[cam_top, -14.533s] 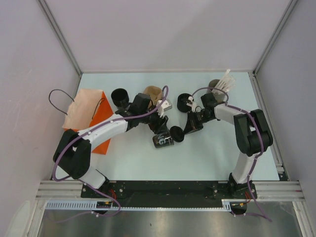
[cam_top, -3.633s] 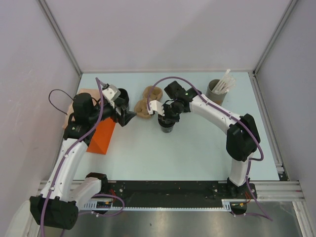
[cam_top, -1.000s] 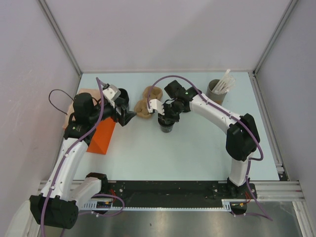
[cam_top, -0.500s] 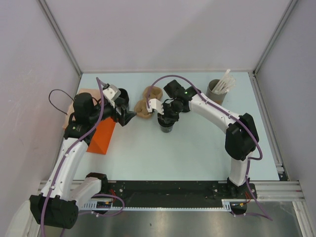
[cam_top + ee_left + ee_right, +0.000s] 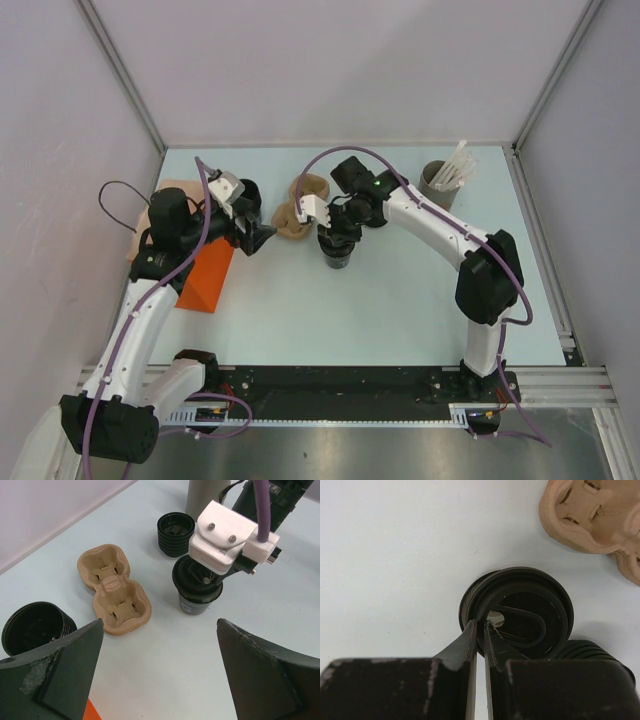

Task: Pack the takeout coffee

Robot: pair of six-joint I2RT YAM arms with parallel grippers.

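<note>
Black takeout coffee [image 5: 338,257], overhead view: upright on the pale worktop [image 5: 400,310] near its middle, lid on, just in front of the pulp carrier [image 5: 298,208]. It is not in the carrier and not in the bag.
Right gripper [image 5: 335,233], overhead view: directly above the cup, reaching down onto its top. The jaws are too small to read from here.
Left gripper [image 5: 260,235], overhead view: hangs beside the orange paper bag [image 5: 205,277], near a second black ribbed cup [image 5: 245,193].
Grey cylinder of white sticks [image 5: 440,178], overhead view: far right of the worktop, well apart from the coffee.
Left wrist view: its own jaws are spread wide, with only bare worktop between them. Both wells of the carrier hold nothing. The coffee stands to the carrier's right, apart from it, with the other arm's fingers down in the top of the lid. A black ribbed piece [image 5: 175,527] sits beyond.
Right wrist view: jaws nearly pressed together, a thin slit of light between them. The tips sit astride the lid's raised rim and pinch it at one edge. The carrier shows in the upper right corner, not touching the cup.
Step in hand (judgement): the coffee is gripped by its lid rim. The lift has not begun, since the cup base appears to sit on the worktop.
Next move (judgement): the right gripper opens and lets go of the lid, with the cup still standing on the worktop. A pinch on the rim alone is a thin hold, so the lid could pop off or the cup could swing.
</note>
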